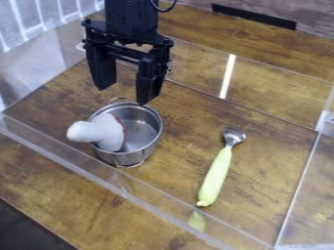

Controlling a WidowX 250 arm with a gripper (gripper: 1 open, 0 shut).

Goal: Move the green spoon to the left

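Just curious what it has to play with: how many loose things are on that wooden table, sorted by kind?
Spoons: 1, the green spoon
Pots: 1, the metal pot
Mushroom-shaped pieces: 1, the white mushroom-shaped object leaning in the pot
Total: 3

arm: black, boxy wrist | gripper (pixel 125 86): black, two long flat fingers | cable: black, top

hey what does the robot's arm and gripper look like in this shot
The arm is black and boxy, with a dark cable at its top. Its gripper is all black too: a wide crossbar carrying two long, flat fingers with squared tips. No markings are legible.
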